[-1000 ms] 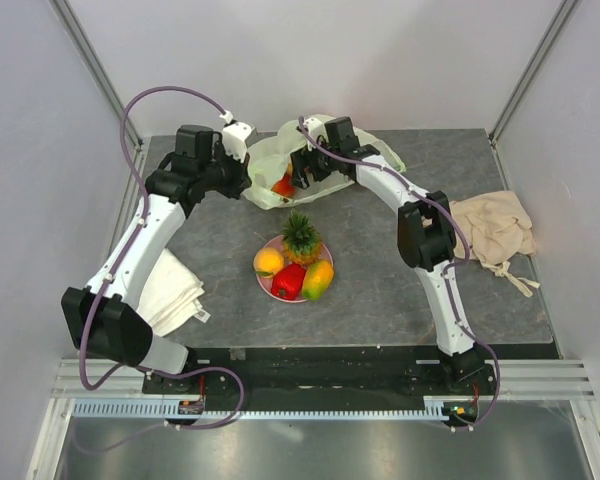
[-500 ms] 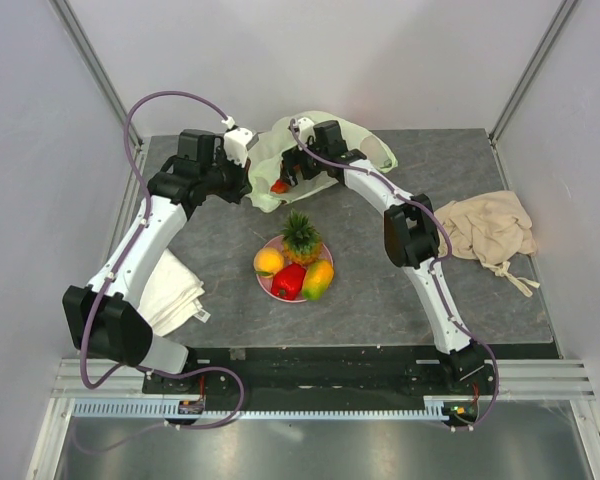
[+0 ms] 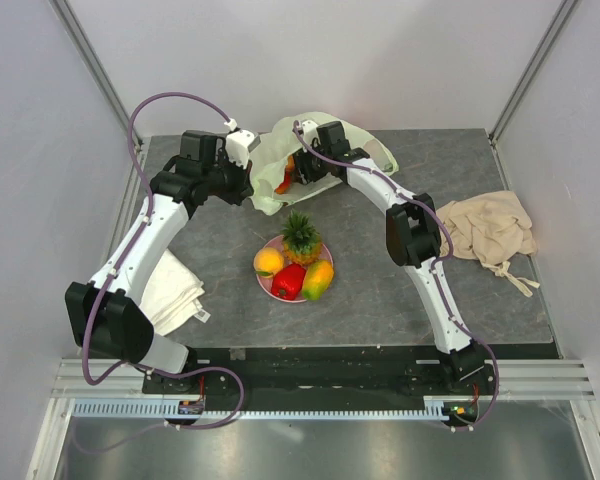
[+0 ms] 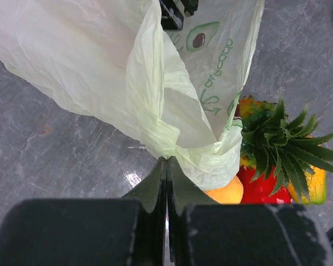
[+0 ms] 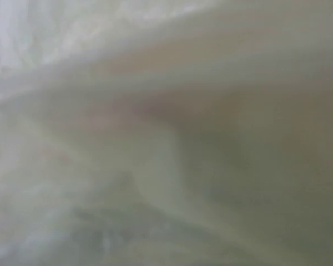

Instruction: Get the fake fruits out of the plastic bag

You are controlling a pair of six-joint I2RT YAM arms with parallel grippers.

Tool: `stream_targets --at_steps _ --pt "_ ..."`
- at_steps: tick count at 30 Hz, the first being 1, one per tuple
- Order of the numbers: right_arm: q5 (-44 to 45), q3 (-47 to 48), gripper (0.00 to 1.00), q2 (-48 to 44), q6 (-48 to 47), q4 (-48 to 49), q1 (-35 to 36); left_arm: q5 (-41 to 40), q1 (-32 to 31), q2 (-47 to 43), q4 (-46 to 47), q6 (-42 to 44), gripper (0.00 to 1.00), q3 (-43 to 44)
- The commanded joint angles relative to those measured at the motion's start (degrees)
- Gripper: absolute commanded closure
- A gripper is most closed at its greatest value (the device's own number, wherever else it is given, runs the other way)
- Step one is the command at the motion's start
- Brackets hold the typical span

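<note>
In the upper middle of the top view, the plastic bag [image 3: 365, 148] is held up off the grey table [image 3: 500, 180] by the left gripper [image 4: 166, 164]. Its jaws are pressed flat together on a gathered fold of the bag's edge. In the left wrist view the pale-green film is seen bunched right at the fingertips.

Compared with a second ago, the bag's mouth is held in about the same place. The right gripper [image 3: 300, 170] is pushed deeper into the opening. A red fruit [image 3: 284, 181] is seen inside the bag just beside that gripper, left of centre in the upper part of the frame. Whether the right jaws are closed on it cannot be told. The fingertips are hidden by the film in the top view, and the right wrist view is filled by a blur of pale plastic.

Below the bag, at the centre of the frame, four fruits are laid on the pink plate [image 3: 273, 245]: the pineapple [image 3: 300, 236], an orange fruit [image 3: 268, 262], the red pepper [image 3: 289, 282] and the mango [image 3: 318, 280]. The beige cloth [image 3: 490, 230] lies at the right edge and a white folded cloth [image 3: 172, 288] at lower left; neither is touched.

It is judged that the last fruit is being reached for, so the task is nearly done. The next move calls for a firm hold on the glossy piece, with no film caught between the jaws.
</note>
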Motion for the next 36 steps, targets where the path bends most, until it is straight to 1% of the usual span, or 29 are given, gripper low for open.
stream_targets --at_steps 1,2,5,7,9,14,15,16,18,19,21,22,23,24,25,26,27,28,29,31,32,33,34,35,36 --pt "-0.7 -1.0 0.54 -2.0 -0.6 -2.1 -2.1 1.3 0.0 -0.1 -0.9 2.4 0.98 1.0" --pt "-0.5 -2.2 0.54 -3.6 -0.2 -2.3 -2.7 1.1 0.0 0.0 -1.0 2.7 0.98 1.1" --pt "0.3 -7.8 0.5 -7.2 1.7 -2.6 -6.2 1.1 0.0 0.3 -0.9 3.5 0.98 1.5" --pt "3.1 -12.0 0.47 -9.4 1.3 -3.6 -9.0 1.8 -0.1 0.6 -0.9 3.9 0.98 2.0" --pt "5.0 -15.5 0.45 -13.4 1.5 -4.6 -12.0 2.4 -0.1 0.9 -1.0 4.7 0.98 2.6" --pt "9.1 -28.1 0.43 -25.5 0.6 -6.2 -17.6 3.9 -0.2 3.1 0.3 5.9 0.98 4.8" --pt "9.2 -29.8 0.43 -27.5 0.3 -6.4 -19.2 4.3 -0.4 3.5 0.8 5.9 0.98 5.1" --pt "9.3 -32.9 0.43 -31.1 0.0 -6.8 -19.6 4.6 -0.4 3.9 1.4 5.8 0.98 6.0" --pt "9.0 -36.2 0.42 -35.1 -0.8 -7.6 -20.3 5.1 -0.6 5.2 2.0 5.6 0.98 6.8" --pt "7.0 -39.5 0.42 -39.0 -1.1 -8.0 -20.3 5.7 -0.8 5.7 2.5 5.6 0.98 7.7" --pt "3.6 -44.9 0.39 -42.8 -1.6 -8.4 -19.6 6.5 -1.2 7.1 3.2 5.7 0.97 9.1" --pt "2.1 -46.3 0.38 -45.5 -2.1 -8.4 -18.9 9.3 -1.3 7.6 3.1 5.8 0.92 11.5" --pt "-1.5 -47.6 0.36 -46.5 -2.4 -9.0 -18.2 10.9 -1.4 7.9 3.0 6.1 0.76 12.8" --pt "-2.6 -49.8 0.35 -47.6 -2.6 -8.9 -16.8 11.5 -2.5 8.3 3.0 6.0 0.64 15.5" --pt "-4.3 -50.7 0.34 -49.1 -2.1 -8.6 -16.2 14.2 -3.2 8.2 3.0 6.0 0.52 17.1" --pt "-8.2 -51.3 0.31 -49.4 -1.4 -8.1 -15.8 16.1 -5.1 8.0 2.8 5.7 0.36 18.5" --pt "-11.0 -51.6 0.3 -49.5 -0.2 -7.7 -15.6 18.0 -6.5 7.7 2.8 5.7 0.3 20.4" --pt "-13.2 -51.4 0.29 -49.1 1.8 -7.2 -15.6 20.0 -8.3 6.3 2.8 6.0 0.27 20.8" --pt "-15.0 -51.1 0.27 -48.6 4.4 -6.3 -15.7 20.1 -12.6 5.3 2.7 8.0 0.25 20.7" --pt "-19.7 -49.2 0.26 -46.3 7.6 -4.5 -15.8 17.8 -17.4 1.6 3.4 10.7 0.24 17.5" --pt "-21.4 -48.2 0.26 -45.0 12.2 -1.4 -15.7 16.8 -21.3 0.4 3.9 12.9 0.23 15.7" --pt "-24.4 -46.3 0.26 -43.7 15.0 0.9 -15.6 16.0 -22.7 -1.0 6.0 13.7 0.22 11.2" --pt "-26.1 -45.2 0.26 -40.6 19.0 3.5 -15.6 14.6 -23.6 -2.1 7.3 13.7 0.2 8.8" --pt "-27.1 -44.0 0.26 -39.1 25.5 8.8 -15.7 14.6 -24.4 -3.3 8.3 11.9 0.17 7.3" --pt "-28.4 -41.3 0.26 -37.7 28.6 11.2 -15.5 15.1 -24.6 -3.1 8.5 10.7 0.16 6.9"
